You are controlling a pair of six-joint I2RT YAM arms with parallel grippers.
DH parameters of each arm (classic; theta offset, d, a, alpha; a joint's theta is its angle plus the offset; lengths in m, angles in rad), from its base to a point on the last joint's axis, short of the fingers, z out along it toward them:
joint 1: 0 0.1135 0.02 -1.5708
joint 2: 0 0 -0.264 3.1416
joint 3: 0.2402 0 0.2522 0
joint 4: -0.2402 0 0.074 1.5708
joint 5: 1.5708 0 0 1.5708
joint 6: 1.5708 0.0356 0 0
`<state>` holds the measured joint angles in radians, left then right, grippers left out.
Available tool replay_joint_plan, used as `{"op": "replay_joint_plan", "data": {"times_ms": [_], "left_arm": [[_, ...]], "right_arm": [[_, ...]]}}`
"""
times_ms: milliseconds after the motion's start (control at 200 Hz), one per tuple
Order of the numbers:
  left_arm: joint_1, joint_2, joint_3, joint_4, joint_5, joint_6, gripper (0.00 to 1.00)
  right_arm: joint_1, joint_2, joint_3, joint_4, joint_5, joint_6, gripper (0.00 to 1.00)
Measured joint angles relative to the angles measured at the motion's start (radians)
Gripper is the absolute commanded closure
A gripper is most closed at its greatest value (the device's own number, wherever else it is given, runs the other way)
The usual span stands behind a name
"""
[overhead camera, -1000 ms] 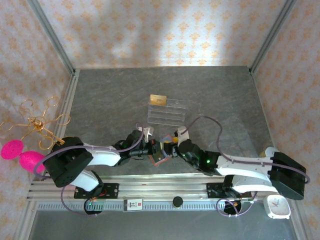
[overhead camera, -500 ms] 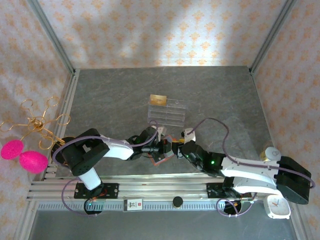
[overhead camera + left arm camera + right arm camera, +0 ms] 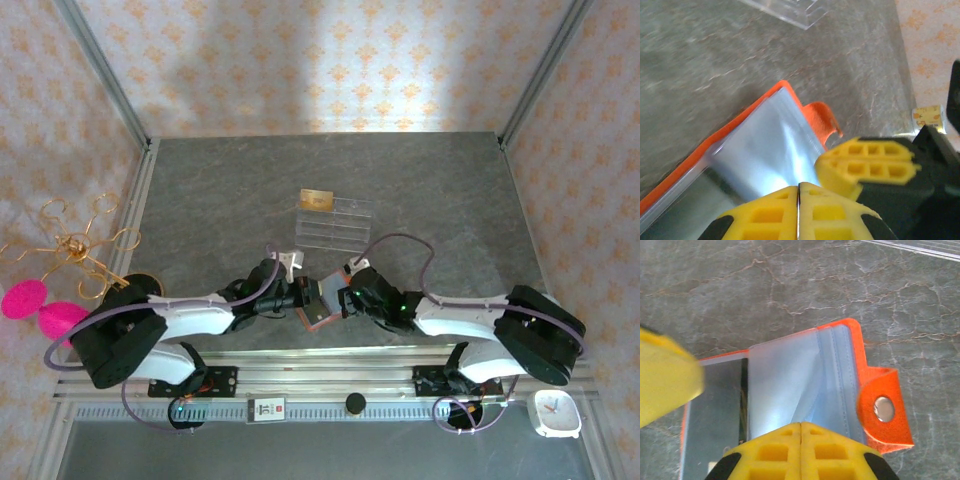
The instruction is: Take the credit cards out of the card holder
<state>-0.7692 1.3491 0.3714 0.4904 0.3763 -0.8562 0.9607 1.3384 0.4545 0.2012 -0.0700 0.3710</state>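
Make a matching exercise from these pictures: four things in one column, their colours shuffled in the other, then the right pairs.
Things:
1. wallet
2. card at the rack's far corner
3. rack
4. stud on the wallet's tab

Colours:
A. see-through
B. orange outside, grey-blue inside
C. silver
D. gold

Pairs: 1-B; 2-D; 3-A; 4-C

Grey marbled table (image 3: 200,200), clear acrylic rack (image 3: 337,228)
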Motion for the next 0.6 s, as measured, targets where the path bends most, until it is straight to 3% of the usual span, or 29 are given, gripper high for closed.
{"op": "replay_joint_plan", "data": {"times_ms": [200, 395, 601], "left_arm": [[0.006, -0.050, -0.068, -0.049, -0.003, -0.010, 0.92], [0.010, 0.006, -0.061, -0.057, -0.008, -0.001, 1.00], [0.019, 0.074, -0.019, -0.054, -0.011, 0.026, 1.00]], "right_arm": [[-0.029, 0.067, 0.040, -0.049, 0.046, 0.036, 1.00], [-0.029, 0.071, 0.038, -0.096, 0.068, 0.082, 0.99], [-0.029, -0.010, 0.038, -0.174, 0.073, 0.083, 0.79]]}}
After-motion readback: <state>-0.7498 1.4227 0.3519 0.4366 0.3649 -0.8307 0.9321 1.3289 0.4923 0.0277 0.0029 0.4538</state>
